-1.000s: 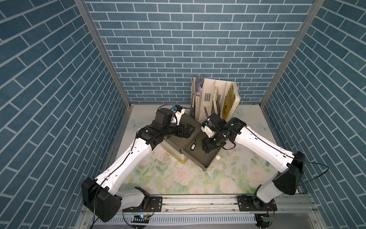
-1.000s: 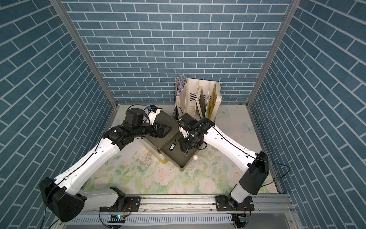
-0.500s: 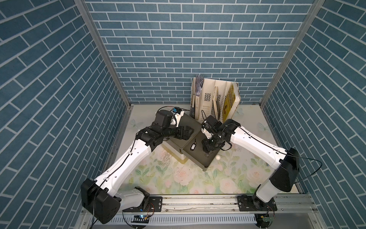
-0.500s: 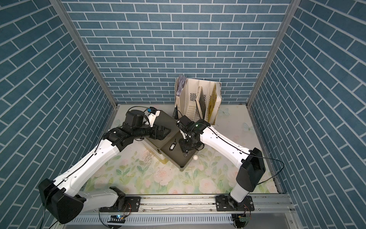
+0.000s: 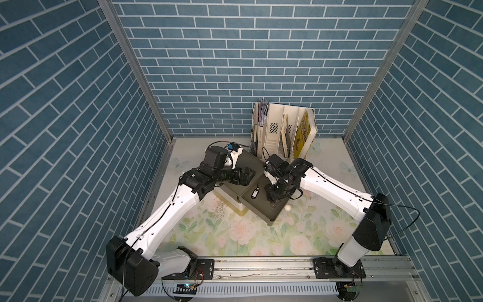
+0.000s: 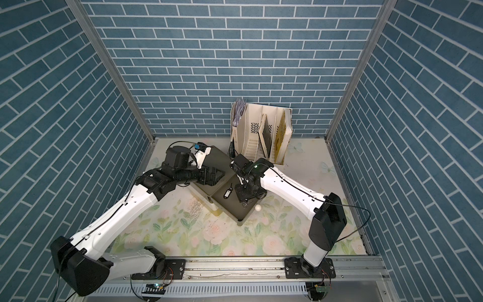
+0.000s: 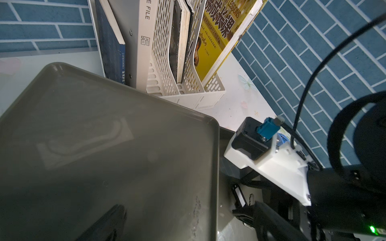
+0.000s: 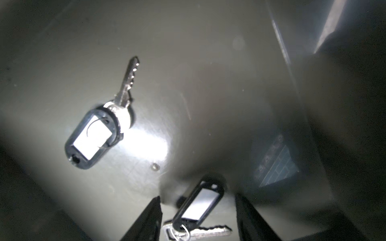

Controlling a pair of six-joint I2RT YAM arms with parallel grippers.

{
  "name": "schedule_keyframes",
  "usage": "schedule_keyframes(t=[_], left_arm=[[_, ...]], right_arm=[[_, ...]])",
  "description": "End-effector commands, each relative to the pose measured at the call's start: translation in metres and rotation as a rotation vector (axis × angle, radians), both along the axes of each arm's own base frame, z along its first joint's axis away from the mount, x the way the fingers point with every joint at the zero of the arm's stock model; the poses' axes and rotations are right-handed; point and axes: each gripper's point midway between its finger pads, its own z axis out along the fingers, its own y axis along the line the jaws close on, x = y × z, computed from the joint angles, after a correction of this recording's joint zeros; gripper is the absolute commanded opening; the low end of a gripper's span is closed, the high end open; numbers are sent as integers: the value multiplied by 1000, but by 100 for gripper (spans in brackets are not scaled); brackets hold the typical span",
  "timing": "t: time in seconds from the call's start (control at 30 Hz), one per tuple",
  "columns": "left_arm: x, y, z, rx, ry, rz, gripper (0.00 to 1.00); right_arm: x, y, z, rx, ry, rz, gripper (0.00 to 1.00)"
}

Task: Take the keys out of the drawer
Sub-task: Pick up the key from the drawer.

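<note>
The dark grey drawer (image 5: 258, 209) (image 6: 232, 210) stands pulled out toward the front right. One bunch of keys (image 5: 255, 194) (image 6: 226, 194) (image 7: 239, 194) with a black fob lies on its floor. The right wrist view shows that bunch (image 8: 94, 135) and a second black-fob bunch (image 8: 198, 206). My right gripper (image 8: 198, 196) (image 5: 271, 200) is down inside the drawer and open, a finger on each side of the second bunch without touching it. My left gripper (image 7: 190, 205) (image 5: 245, 177) rests over the cabinet top (image 7: 104, 146), open and empty.
A white file rack (image 5: 282, 136) with books stands right behind the cabinet. A small white ball (image 5: 288, 208) sits by the drawer's outer edge. The floral table top (image 5: 235, 235) stretches toward the front rail. Blue brick walls enclose three sides.
The right arm's shoulder and elbow have shifted slightly while its gripper stayed low in the drawer. The left arm has hardly moved.
</note>
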Motion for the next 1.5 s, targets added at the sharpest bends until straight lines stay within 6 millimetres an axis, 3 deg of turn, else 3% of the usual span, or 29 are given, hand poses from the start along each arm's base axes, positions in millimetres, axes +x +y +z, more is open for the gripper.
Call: schedule_keyframes(t=[0.0, 0.27, 0.4, 0.63, 0.8, 1.03, 1.2, 1.47], left_arm=[[-4, 4, 2, 3, -17, -7, 100], [-5, 5, 2, 1, -14, -6, 100], [-5, 5, 1, 1, -13, -7, 100], [-4, 6, 2, -1, -14, -5, 100], [-4, 5, 3, -3, -15, -6, 100], [-3, 4, 3, -5, -11, -8, 100], [-4, 4, 9, -13, -22, -11, 100], [-9, -4, 34, -86, -86, -62, 100]], right_arm=[[-1, -1, -9, -33, 14, -15, 56], [2, -1, -10, -46, 7, -15, 38], [6, 1, -4, -39, -9, -17, 23], [9, 1, 4, -32, -32, -24, 15], [13, 1, 11, -25, -57, -30, 1], [21, 2, 23, -18, -100, -39, 0], [29, 8, 48, 51, -171, -55, 0], [39, 19, 115, 294, -340, -88, 0]])
